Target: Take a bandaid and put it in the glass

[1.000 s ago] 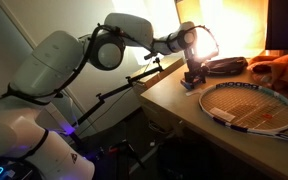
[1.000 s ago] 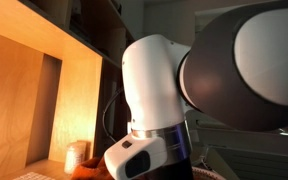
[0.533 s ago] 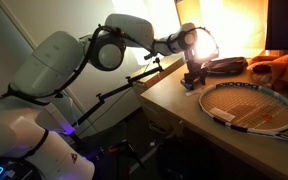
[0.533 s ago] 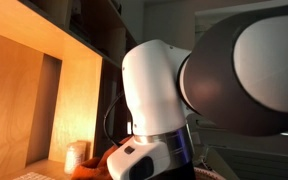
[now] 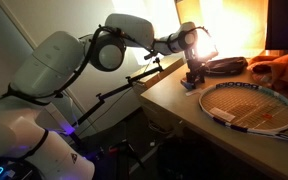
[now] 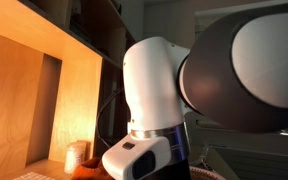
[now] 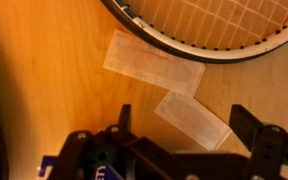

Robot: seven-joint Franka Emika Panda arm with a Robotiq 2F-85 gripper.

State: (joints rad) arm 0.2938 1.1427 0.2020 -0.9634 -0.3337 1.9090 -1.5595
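In the wrist view two pale bandaids lie flat on the wooden table. One bandaid (image 7: pixel 154 62) lies just below the racket's rim. The other bandaid (image 7: pixel 192 120) lies between my gripper's fingers. My gripper (image 7: pixel 187 125) is open, its two dark fingers standing either side of that bandaid, just above it. In an exterior view the gripper (image 5: pixel 192 80) hangs low over the table's near corner, next to the racket. The glass stands on the desk in the other exterior view.
A tennis racket (image 5: pixel 252 105) lies on the table; its rim and strings fill the top of the wrist view (image 7: pixel 204 25). A dark flat object (image 5: pixel 224 66) and an orange item (image 5: pixel 279 68) lie behind it. The arm (image 6: pixel 184 110) blocks most of an exterior view.
The arm's body shifts slightly in an exterior view. The gripper stays over the same spot by the racket.
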